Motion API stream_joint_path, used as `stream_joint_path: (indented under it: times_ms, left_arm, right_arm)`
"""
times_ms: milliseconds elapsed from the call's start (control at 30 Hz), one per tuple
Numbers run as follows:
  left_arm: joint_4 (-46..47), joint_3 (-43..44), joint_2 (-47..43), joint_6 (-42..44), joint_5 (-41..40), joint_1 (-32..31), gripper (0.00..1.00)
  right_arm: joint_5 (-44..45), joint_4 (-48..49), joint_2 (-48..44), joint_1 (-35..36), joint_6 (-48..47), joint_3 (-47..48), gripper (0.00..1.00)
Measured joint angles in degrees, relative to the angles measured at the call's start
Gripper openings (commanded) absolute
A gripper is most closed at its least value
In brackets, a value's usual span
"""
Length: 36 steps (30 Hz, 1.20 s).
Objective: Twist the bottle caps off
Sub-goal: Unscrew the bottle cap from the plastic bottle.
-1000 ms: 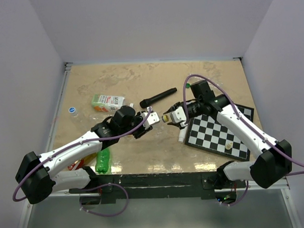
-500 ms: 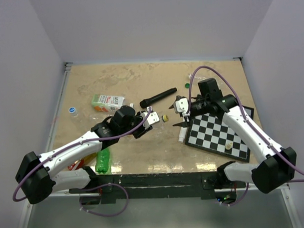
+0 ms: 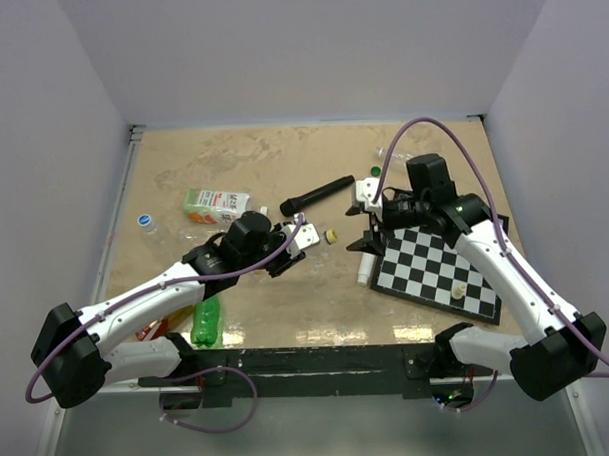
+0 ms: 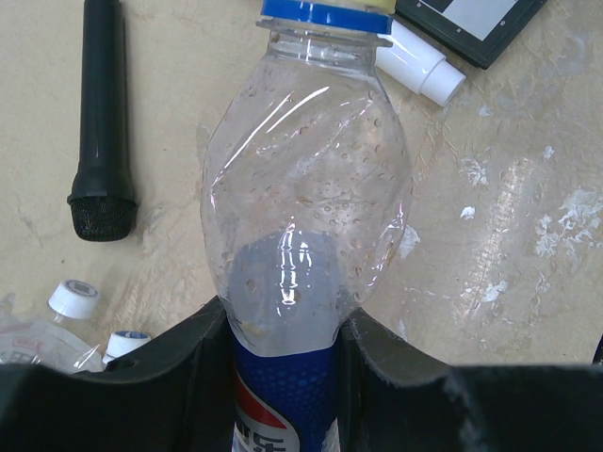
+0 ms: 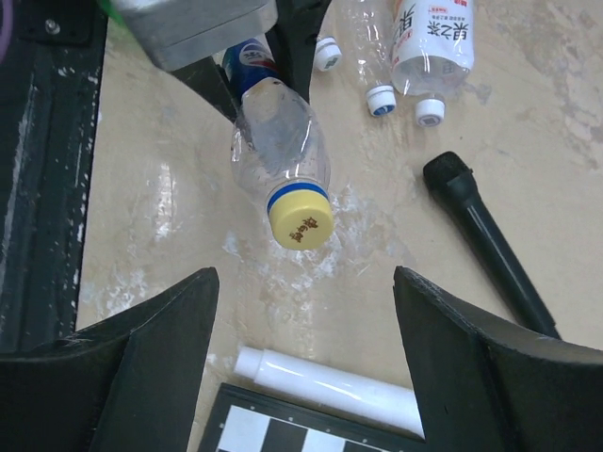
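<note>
— Right wrist view: where does the cap sit for you?
— Dead ahead of the right gripper (image 5: 303,282), just past its fingertips and in line with the gap between them. The fingers are spread wide with nothing in them. The yellow cap (image 5: 300,224) faces it nearly end-on, below a blue ring.
— And the bottle?
— The Pepsi bottle (image 4: 306,217) sticks straight out from the left gripper (image 4: 283,344), which is clamped across the blue label end. The neck and cap are at the end farthest from those fingers.
— How will it handle?
— Light and flimsy, I'd say. The clear wall is thin and already creased in a twist, so torque at the cap would likely wind up the body before the thread gives. The smooth plastic could also turn inside the clamp. The cap is the stiff part. I'd take it across its skirt, fingers on opposite sides, and keep off the soft shoulder.
— Anything inside?
— No liquid level that I can see, only droplets on the inner wall. Beyond the left gripper lie other clear bottles (image 5: 429,38) with white caps (image 5: 382,97). They look empty too, though I can't be certain.
</note>
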Motion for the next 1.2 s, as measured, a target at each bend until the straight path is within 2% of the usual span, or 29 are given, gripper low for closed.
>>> stream_joint_path:
  times_ms: [467, 700, 933, 1033, 1100, 1200]
  left_arm:
    - [0.0, 0.0, 0.0, 0.0, -0.4, 0.0, 0.0]
    - [0.0, 0.0, 0.0, 0.0, -0.4, 0.0, 0.0]
    - [0.0, 0.0, 0.0, 0.0, -0.9, 0.0, 0.0]
    - [0.0, 0.0, 0.0, 0.0, -1.1, 0.0, 0.0]
    - [0.0, 0.0, 0.0, 0.0, -1.2, 0.0, 0.0]
    - [-0.1, 0.0, 0.0, 0.0, -1.3, 0.0, 0.0]
  right_arm:
    - [-0.4, 7.8, 5.1, -0.3, 26.8, 0.9, 0.76]
    - [-1.6, 10.7, 6.8, -0.2, 34.1, 0.9, 0.73]
    - [-1.6, 11.5, 10.3, 1.2, 36.8, 0.4, 0.65]
    - [-1.4, 11.5, 10.9, 2.0, 37.0, 0.1, 0.54]
    - [-1.4, 11.4, 10.9, 2.3, 36.8, -0.1, 0.37]
    - [-1.4, 11.2, 10.9, 2.5, 36.8, -0.2, 0.17]
